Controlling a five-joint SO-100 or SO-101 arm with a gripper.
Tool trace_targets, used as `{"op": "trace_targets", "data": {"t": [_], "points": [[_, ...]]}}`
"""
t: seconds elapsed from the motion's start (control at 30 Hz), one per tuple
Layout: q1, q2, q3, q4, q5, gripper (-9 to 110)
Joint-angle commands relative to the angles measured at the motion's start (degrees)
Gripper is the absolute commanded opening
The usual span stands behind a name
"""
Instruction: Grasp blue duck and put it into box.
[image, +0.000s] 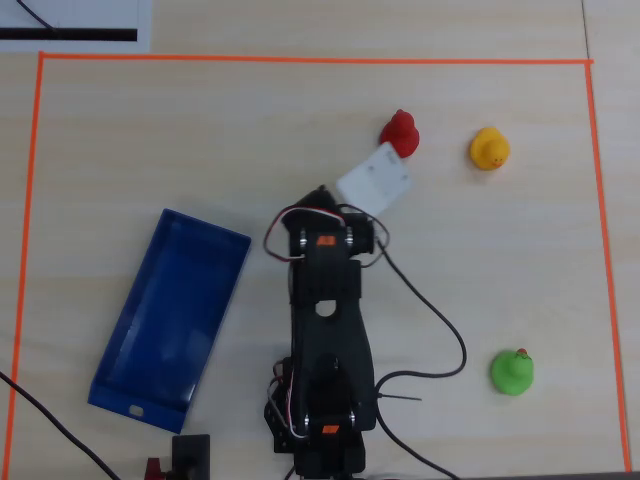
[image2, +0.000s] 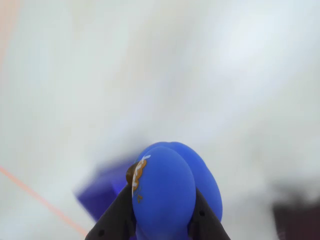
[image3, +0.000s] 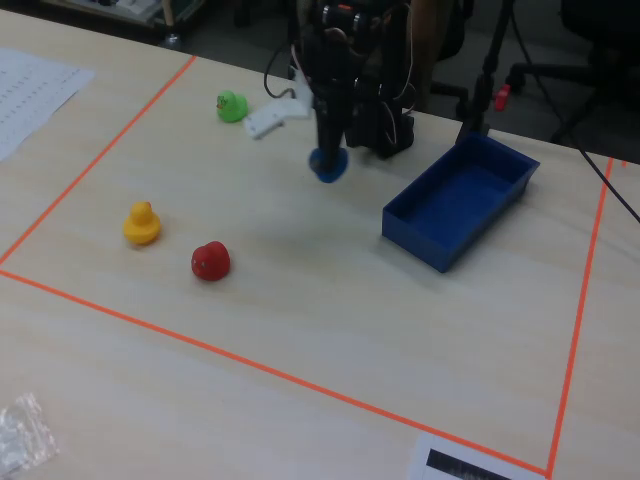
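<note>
The blue duck fills the lower middle of the wrist view, its orange-brown beak to the left, squeezed between two black fingers. My gripper is shut on it. In the fixed view the gripper hangs straight down from the arm and holds the duck just above the table, left of the box. The box is a shallow blue tray, and in the overhead view the box lies left of the arm. There the arm hides the duck.
A red duck, a yellow duck and a green duck stand on the table. Orange tape frames the work area. A black cable loops right of the arm's base. A white piece juts from the wrist.
</note>
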Motion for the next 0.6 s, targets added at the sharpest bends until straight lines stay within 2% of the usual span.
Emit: {"op": "trace_targets", "data": {"t": [0.0,0.1,0.4,0.5,0.57], "points": [[-25.66,-1.14,-2.46,1.41,7.65,0],[-32.52,-4.57,-5.10,1.93,8.61,0],[-41.31,-15.38,-12.30,2.20,7.21,0],[-43.68,-19.16,-9.05,-0.70,6.15,9],[-44.82,-19.42,-4.48,-5.10,5.10,24]]}}
